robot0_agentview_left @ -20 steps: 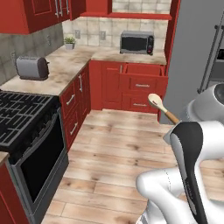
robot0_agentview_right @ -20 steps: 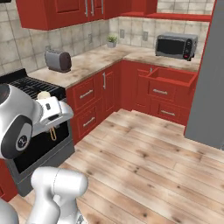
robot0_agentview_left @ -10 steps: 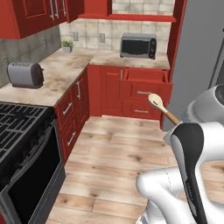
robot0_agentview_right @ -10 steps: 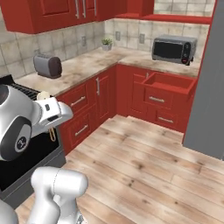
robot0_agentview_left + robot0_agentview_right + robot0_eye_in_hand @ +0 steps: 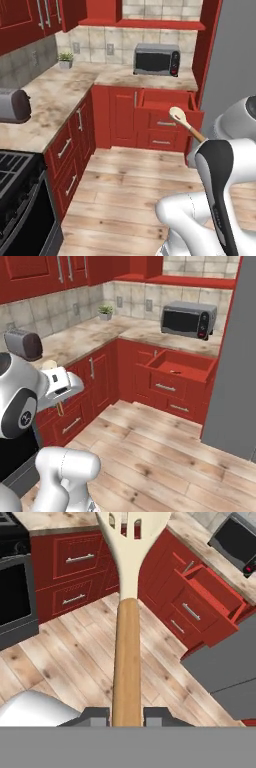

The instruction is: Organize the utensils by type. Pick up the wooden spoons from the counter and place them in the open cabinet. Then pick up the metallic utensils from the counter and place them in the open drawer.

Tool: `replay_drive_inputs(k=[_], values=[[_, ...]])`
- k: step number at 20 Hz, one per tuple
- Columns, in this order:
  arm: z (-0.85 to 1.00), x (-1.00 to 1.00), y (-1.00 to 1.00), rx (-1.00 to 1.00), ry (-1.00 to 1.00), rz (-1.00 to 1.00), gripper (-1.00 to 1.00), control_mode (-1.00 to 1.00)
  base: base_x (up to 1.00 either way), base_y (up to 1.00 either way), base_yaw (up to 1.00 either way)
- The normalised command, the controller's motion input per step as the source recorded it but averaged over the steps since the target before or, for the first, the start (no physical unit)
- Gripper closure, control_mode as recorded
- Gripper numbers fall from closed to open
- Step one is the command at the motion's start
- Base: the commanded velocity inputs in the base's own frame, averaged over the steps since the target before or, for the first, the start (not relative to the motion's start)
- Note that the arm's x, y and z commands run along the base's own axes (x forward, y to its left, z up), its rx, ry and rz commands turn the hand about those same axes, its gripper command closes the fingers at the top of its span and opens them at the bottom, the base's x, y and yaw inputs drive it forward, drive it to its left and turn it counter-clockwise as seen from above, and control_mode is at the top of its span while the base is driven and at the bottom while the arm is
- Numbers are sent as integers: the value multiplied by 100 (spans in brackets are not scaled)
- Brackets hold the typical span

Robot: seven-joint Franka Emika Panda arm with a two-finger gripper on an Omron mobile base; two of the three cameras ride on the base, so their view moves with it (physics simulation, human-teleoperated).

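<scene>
Open drawer (image 5: 186,367) holds a small utensil; microwave (image 5: 188,320) and toaster (image 5: 23,345) on counter (image 5: 95,336)

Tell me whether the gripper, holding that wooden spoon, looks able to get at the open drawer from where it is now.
Probably not yet. The gripper is shut on the wooden spoon, and bare wooden floor lies between it and the open drawer under the microwave. Nothing blocks the way; the base likely needs to drive closer.

Beige counter (image 5: 60,100) with toaster (image 5: 14,105), microwave (image 5: 156,59) (potted plant (image 5: 65,59) too)
</scene>
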Motion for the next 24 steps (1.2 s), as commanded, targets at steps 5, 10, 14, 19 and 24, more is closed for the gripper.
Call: replay_drive_inputs(k=[5, 10, 14, 19, 24], values=[[0, 0, 0, 0, 0, 0, 100, 100, 100, 21, -12], [0, 0, 0, 0, 0, 0, 100, 100, 100, 34, -13], [0, 0, 0, 0, 0, 0, 100, 100, 100, 36, -13], [0, 0, 0, 0, 0, 0, 100, 100, 100, 25, -11], [0, 0, 0, 0, 0, 0, 100, 100, 88, 20, -10]])
